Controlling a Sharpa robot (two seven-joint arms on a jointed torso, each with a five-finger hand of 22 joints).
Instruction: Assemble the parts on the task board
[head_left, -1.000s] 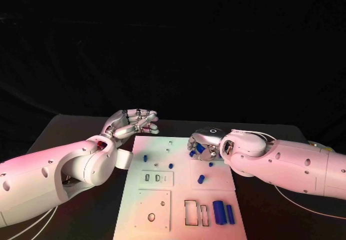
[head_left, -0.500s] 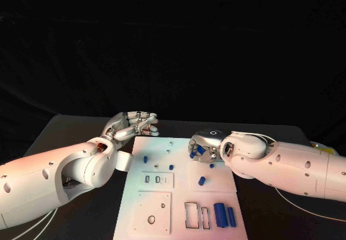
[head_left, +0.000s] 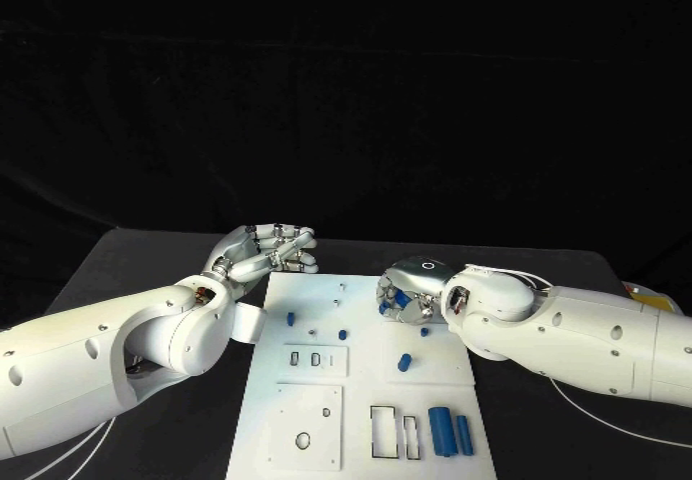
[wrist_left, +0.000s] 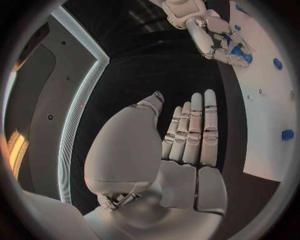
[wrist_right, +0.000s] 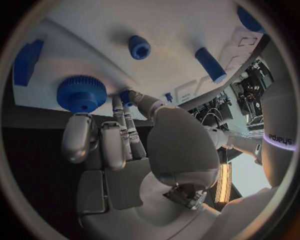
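The white task board (head_left: 364, 385) lies mid-table. My right hand (head_left: 408, 290) hovers over its far right part, fingers curled down. In the right wrist view its thumb and a fingertip (wrist_right: 117, 107) pinch a small blue part (wrist_right: 127, 95), right beside a blue gear (wrist_right: 81, 93) standing on the board (wrist_right: 187, 30). A blue peg (wrist_right: 139, 47) and a blue cylinder (wrist_right: 209, 64) lie farther on. My left hand (head_left: 268, 250) is raised off the board's far left corner, holding nothing, fingers partly bent and side by side (wrist_left: 190, 135). Two long blue pieces (head_left: 449, 428) lie near the front right.
Small blue parts (head_left: 290, 317) (head_left: 342, 332) (head_left: 404, 359) are scattered on the board's middle. Rectangular recesses (head_left: 389, 428), small slots (head_left: 310, 356) and an oval hole (head_left: 303, 438) mark its near half. A yellow object (head_left: 649, 297) sits at the table's right edge.
My right hand has sunk slightly toward the board and my left hand has dropped a little. The loose parts lie where they were.
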